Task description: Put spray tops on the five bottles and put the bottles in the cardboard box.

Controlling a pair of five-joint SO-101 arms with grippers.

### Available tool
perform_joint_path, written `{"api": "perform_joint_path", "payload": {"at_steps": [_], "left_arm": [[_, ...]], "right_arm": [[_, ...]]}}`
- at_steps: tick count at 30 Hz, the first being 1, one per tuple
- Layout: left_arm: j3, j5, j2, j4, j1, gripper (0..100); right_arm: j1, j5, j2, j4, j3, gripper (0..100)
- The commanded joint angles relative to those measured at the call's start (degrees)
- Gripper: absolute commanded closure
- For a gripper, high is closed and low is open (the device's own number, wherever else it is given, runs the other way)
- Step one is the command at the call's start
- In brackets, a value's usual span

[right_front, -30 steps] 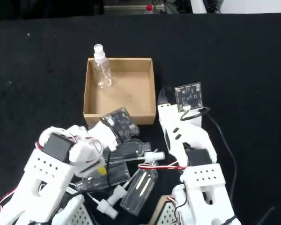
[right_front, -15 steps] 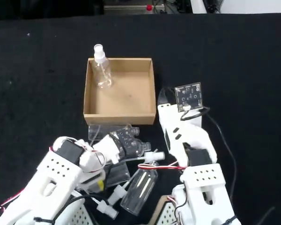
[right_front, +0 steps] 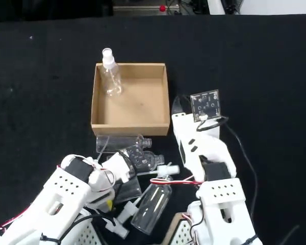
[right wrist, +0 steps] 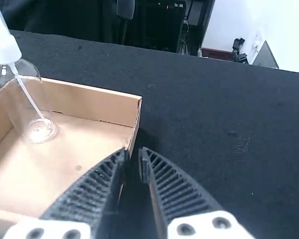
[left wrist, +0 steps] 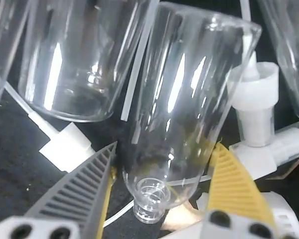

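Note:
A clear bottle with a white spray top (right_front: 111,76) stands in the far left corner of the cardboard box (right_front: 158,125). Three uncapped clear bottles lie in front of the box: one near its wall (right_front: 117,143), one beside it (right_front: 147,161), one nearer the arms (right_front: 152,205). My left gripper (right_front: 123,179) hangs low over this pile. In the left wrist view it (left wrist: 164,148) is open, its fingers either side of another clear bottle (left wrist: 189,99) whose bare neck points at the camera. My right gripper (right wrist: 131,154) is shut and empty beside the box's right wall (right wrist: 134,119).
Loose white spray tops lie among the bottles (right_front: 167,169), (right_front: 117,224), also seen close up (left wrist: 256,107), (left wrist: 65,144). A second clear bottle (left wrist: 70,59) lies against the straddled one. Black cloth (right_front: 255,76) stretches right of and behind the box.
My left gripper has drawn back from the box's front wall towards the arm bases and dropped onto the bottle pile. The right arm has kept still.

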Motion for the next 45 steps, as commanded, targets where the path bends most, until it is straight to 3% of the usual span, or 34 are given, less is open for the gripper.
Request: {"api": "perform_joint_path", "payload": {"at_steps": [1, 3, 9, 14, 18, 22, 24, 29, 37, 40, 45], "left_arm": [[-0.6, -0.4, 0.0, -0.8, 0.6, 73], [-0.8, -0.4, 0.0, -0.6, 0.6, 74], [-1.0, -0.4, 0.0, -0.5, 0.6, 88], [-2.5, -0.4, 0.0, 0.2, 0.5, 88], [-13.4, -2.8, 0.1, 11.7, 0.4, 88], [-25.9, -14.5, 0.5, 25.8, -0.2, 88], [-29.1, -18.2, 0.5, 27.2, -1.0, 89], [-32.9, -22.9, 0.7, 26.7, -11.3, 89], [-35.1, -37.7, 0.7, 26.2, -41.5, 89], [-33.1, -38.5, 0.7, 17.4, -53.8, 89], [-22.2, -30.4, 4.7, -6.8, -68.2, 89]], "right_arm": [[0.9, 0.4, 0.5, -1.8, -0.7, 96.6], [0.9, 0.4, 0.5, -1.8, -0.7, 96.6], [0.9, 0.4, 0.5, -1.8, -0.7, 96.5], [1.0, 0.4, 0.5, -1.8, -0.7, 96.5], [1.0, 0.4, 0.5, -1.8, -0.7, 96.4], [1.0, 0.4, 0.5, -1.8, -0.7, 96.4], [1.0, 0.4, 0.5, -1.8, -0.7, 96.4], [1.1, 0.4, 0.5, -1.8, -0.6, 96.4], [1.0, 0.4, 0.6, -1.8, -0.6, 96.4], [0.9, 0.4, 0.6, -1.8, -0.6, 96.4], [0.9, 0.4, 0.6, -1.8, -0.6, 96.4]]}}
